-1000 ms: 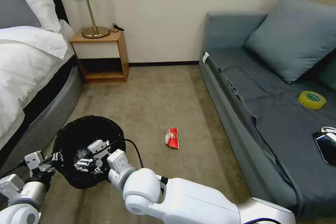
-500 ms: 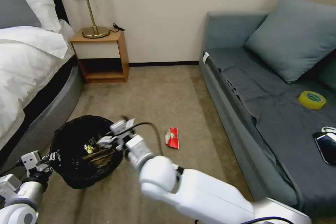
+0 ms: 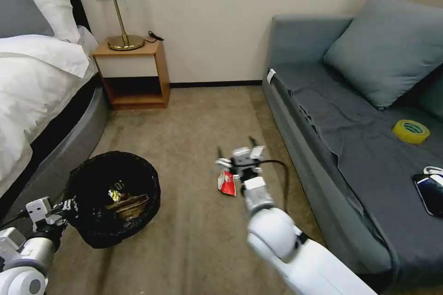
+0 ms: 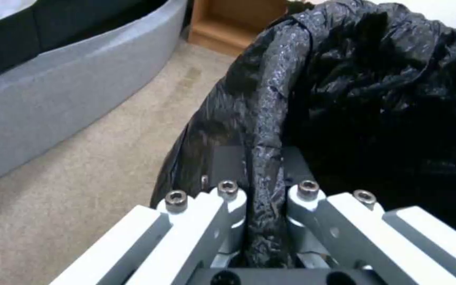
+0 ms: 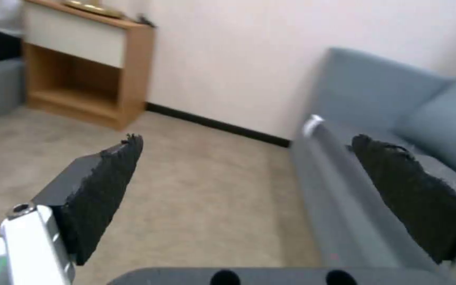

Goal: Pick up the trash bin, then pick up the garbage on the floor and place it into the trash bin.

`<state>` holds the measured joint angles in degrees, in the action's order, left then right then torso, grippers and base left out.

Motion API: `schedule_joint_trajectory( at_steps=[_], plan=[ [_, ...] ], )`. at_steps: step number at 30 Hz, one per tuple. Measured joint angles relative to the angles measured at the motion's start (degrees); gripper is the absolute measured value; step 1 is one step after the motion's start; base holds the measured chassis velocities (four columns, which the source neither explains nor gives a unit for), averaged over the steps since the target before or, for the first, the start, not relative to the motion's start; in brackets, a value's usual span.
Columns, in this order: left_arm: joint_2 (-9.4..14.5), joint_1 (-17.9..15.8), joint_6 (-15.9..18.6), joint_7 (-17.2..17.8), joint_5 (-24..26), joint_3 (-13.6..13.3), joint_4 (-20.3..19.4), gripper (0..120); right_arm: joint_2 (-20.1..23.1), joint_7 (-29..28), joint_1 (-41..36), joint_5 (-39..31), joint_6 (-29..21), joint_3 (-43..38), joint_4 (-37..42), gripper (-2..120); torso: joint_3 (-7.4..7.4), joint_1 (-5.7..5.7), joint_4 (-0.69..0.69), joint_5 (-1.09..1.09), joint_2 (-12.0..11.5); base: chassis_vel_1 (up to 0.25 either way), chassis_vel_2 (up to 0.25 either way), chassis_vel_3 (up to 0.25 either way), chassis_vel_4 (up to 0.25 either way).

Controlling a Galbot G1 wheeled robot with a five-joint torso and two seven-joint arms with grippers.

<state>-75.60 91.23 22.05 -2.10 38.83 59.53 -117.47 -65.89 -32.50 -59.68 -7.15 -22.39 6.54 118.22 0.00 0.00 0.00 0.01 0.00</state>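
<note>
The trash bin [image 3: 99, 233], lined with a crinkly black bag, hangs low at the left over the floor [image 3: 198, 124]. My left gripper [image 3: 69, 206] is shut on its rim, and the left wrist view shows the bag-covered rim [image 4: 270, 118] pinched in the left gripper [image 4: 262, 170]. A crumpled brown paper bag [image 3: 131, 205] and a gold-red wrapper [image 3: 116, 192] lie inside the bin. A red snack packet [image 3: 227, 184] lies on the carpet. My right gripper [image 3: 235, 148] hovers just above and behind it, open; in the right wrist view the right gripper [image 5: 259, 178] is wide open and holds nothing.
A grey sofa [image 3: 323, 115] runs along the right, with a yellow tape roll [image 3: 411, 131] and a black phone [image 3: 431, 193] on its seat. A bed [image 3: 41, 97] is on the left. A wooden nightstand [image 3: 134, 73] with a lamp stands by the far wall.
My right gripper has come out of the bin and swung right to above the red packet. The brown paper bag and wrapper now show inside the bin. The left gripper keeps its hold.
</note>
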Motion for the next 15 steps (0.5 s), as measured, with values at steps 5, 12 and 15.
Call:
schedule_joint_trajectory(
  at_steps=[5, 12, 15],
  plan=[
    [-0.63, -0.05, 0.22, 0.07, -0.23, -0.38, -0.74, 4, -1.05, 1.76, -10.03, 4.97, 1.59, -7.63, 3.73, 100, 0.00, 0.00, 0.00, 0.00, 0.00, 0.000, 0.000, 0.000, 0.000],
    [-0.82, 0.18, 0.23, 0.08, -0.41, -0.45, -1.09, 4, -4.12, 3.34, -20.49, 11.99, 5.74, -12.01, 5.40, 100, 0.00, 0.00, 0.00, -0.01, 0.00, 0.000, 0.000, 0.000, 0.000],
    [-0.93, 0.26, 0.23, 0.08, -0.60, -0.87, -1.54, 4, -5.31, 3.88, -23.82, 14.35, 7.81, -13.20, 6.16, 100, 0.00, 0.00, 0.00, -0.01, 0.00, 0.000, 0.000, 0.000, 0.000]
  ],
)
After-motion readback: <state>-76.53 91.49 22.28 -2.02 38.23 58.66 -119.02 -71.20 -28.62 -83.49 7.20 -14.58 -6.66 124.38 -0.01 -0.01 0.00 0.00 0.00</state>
